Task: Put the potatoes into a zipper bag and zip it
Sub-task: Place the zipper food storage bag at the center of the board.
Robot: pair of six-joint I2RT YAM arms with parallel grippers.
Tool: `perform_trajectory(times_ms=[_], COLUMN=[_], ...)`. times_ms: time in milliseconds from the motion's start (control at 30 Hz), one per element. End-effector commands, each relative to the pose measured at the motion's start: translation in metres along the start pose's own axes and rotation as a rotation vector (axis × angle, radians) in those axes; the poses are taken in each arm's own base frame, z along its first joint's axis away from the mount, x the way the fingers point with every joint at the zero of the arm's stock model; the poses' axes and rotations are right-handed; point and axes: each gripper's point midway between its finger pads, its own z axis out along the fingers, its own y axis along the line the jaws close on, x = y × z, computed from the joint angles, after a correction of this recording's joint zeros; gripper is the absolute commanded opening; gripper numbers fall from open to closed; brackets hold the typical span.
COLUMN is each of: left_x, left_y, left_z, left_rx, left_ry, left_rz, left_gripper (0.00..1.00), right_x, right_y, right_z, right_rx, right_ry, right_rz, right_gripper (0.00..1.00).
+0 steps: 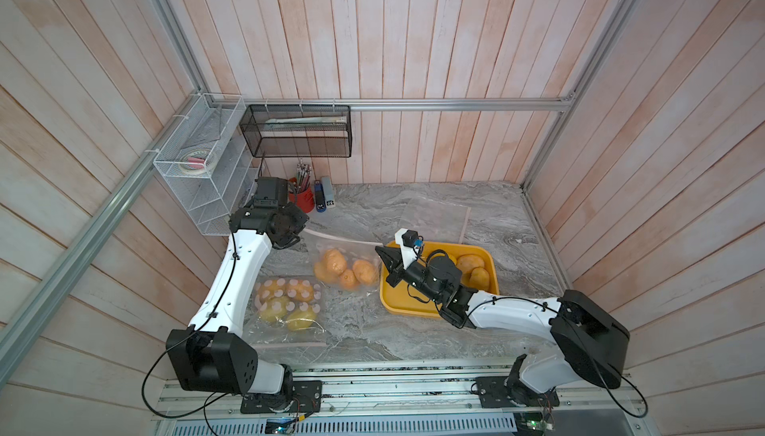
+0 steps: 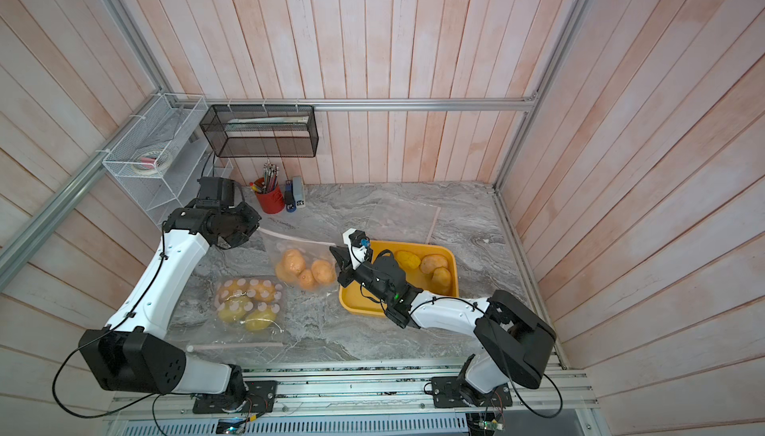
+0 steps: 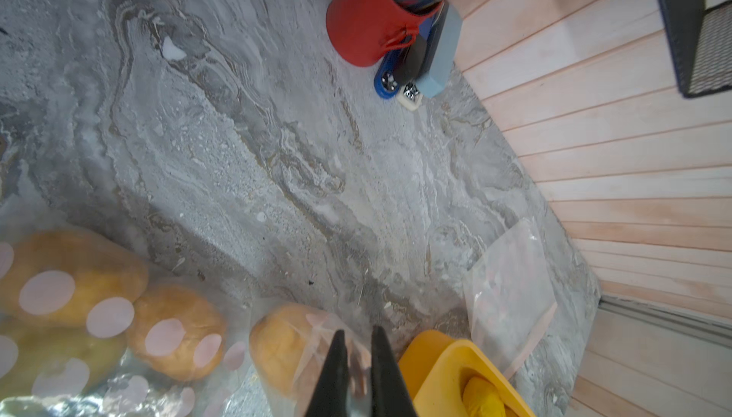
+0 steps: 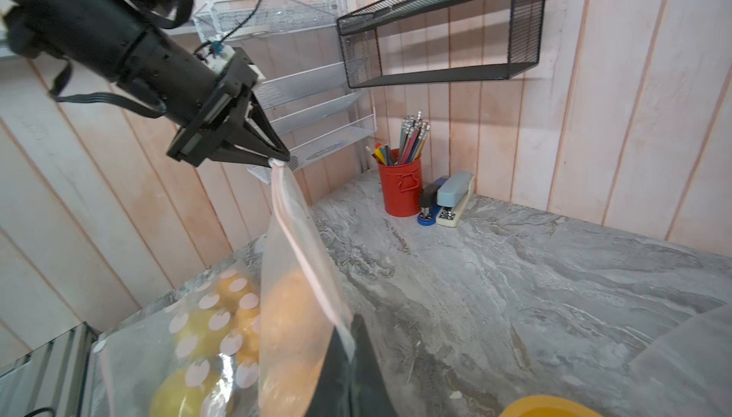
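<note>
Pink plastic zip strip [image 4: 293,237] of the clear zipper bag [image 4: 298,213]: the left gripper [image 4: 279,160] is clamped on one end and the right gripper [image 1: 378,249] on the other. We see the strip's long axis run between them across mid-table. Inside are four lumpy tan-orange potatoes [image 1: 333,262]. Three more potatoes lie in the yellow tray [image 1: 397,307].

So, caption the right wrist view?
Left gripper and right gripper hold a zipper bag of potatoes by its seal.
</note>
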Motion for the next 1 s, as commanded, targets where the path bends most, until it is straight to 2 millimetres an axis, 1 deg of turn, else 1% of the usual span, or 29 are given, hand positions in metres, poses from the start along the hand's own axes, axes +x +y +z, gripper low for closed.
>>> perform_trajectory(times_ms=[0, 133, 233, 300, 400, 467, 533, 567, 600, 633, 667, 700, 733, 767, 800, 833, 867, 900, 967], left_x=[-0.029, -0.044, -0.053, -0.055, -0.054, -0.052, -0.053, -0.053, -0.053, -0.053, -0.053, -0.053, -0.053, -0.053, -0.051, -0.051, -0.05, -0.049, -0.049], left_y=[-0.004, -0.004, -0.006, -0.008, -0.01, -0.01, -0.009, -0.009, -0.008, -0.006, -0.005, -0.006, -0.005, -0.007, -0.01, -0.012, -0.015, -0.016, -0.012], left_z=[0.015, 0.03, 0.04, 0.047, 0.058, 0.061, 0.063, 0.063, 0.062, 0.061, 0.059, 0.056, 0.052, 0.047, 0.04, 0.035, 0.027, 0.018, 0.004], left_rx=[-0.02, -0.054, -0.05, -0.037, -0.025, -0.026, -0.027, -0.024, -0.029, -0.039, -0.04, -0.034, -0.028, -0.007, 0.024, 0.054, 0.093, 0.119, 0.13], left_ry=[-0.09, -0.113, -0.122, -0.126, -0.112, -0.098, -0.099, -0.102, -0.106, -0.11, -0.116, -0.121, -0.128, -0.139, -0.15, -0.163, -0.185, -0.21, -0.256], left_rz=[-0.028, -0.018, -0.017, -0.011, -0.002, 0.001, 0.003, 0.004, 0.003, -0.002, -0.001, 0.003, 0.002, 0.005, 0.009, 0.011, 0.013, 0.015, 0.01], left_gripper=[0.0, 0.0, 0.0, 0.0, 0.0, 0.0, 0.0, 0.0, 0.08, 0.25, 0.44, 0.61, 0.74, 0.85, 0.93, 0.98, 1.0, 1.0, 1.0], right_x=[-0.002, 0.005, 0.015, 0.023, 0.03, 0.03, 0.024, 0.019, 0.012, 0.005, -0.006, -0.019, -0.031, -0.049, -0.067, -0.085, -0.105, -0.123, -0.151], right_y=[-0.017, -0.047, -0.064, -0.074, -0.085, -0.091, -0.094, -0.095, -0.097, -0.098, -0.1, -0.103, -0.106, -0.111, -0.117, -0.123, -0.132, -0.142, -0.164], right_z=[0.017, 0.039, 0.053, 0.061, 0.067, 0.068, 0.067, 0.066, 0.063, 0.06, 0.054, 0.046, 0.038, 0.026, 0.013, 0.001, -0.015, -0.032, -0.063], right_rx=[-0.017, 0.004, 0.007, 0.017, 0.034, 0.044, 0.053, 0.063, 0.077, 0.093, 0.11, 0.133, 0.158, 0.194, 0.227, 0.252, 0.282, 0.319, 0.394], right_ry=[0.016, 0.044, 0.072, 0.088, 0.103, 0.106, 0.109, 0.11, 0.11, 0.109, 0.103, 0.092, 0.082, 0.062, 0.043, 0.017, -0.016, -0.052, -0.109], right_rz=[0.074, 0.123, 0.157, 0.174, 0.194, 0.198, 0.192, 0.183, 0.173, 0.163, 0.148, 0.133, 0.119, 0.106, 0.104, 0.107, 0.118, 0.128, 0.156], right_gripper=[0.0, 0.0, 0.0, 0.0, 0.01, 0.07, 0.24, 0.36, 0.46, 0.54, 0.6, 0.64, 0.67, 0.7, 0.73, 0.75, 0.76, 0.79, 0.83])
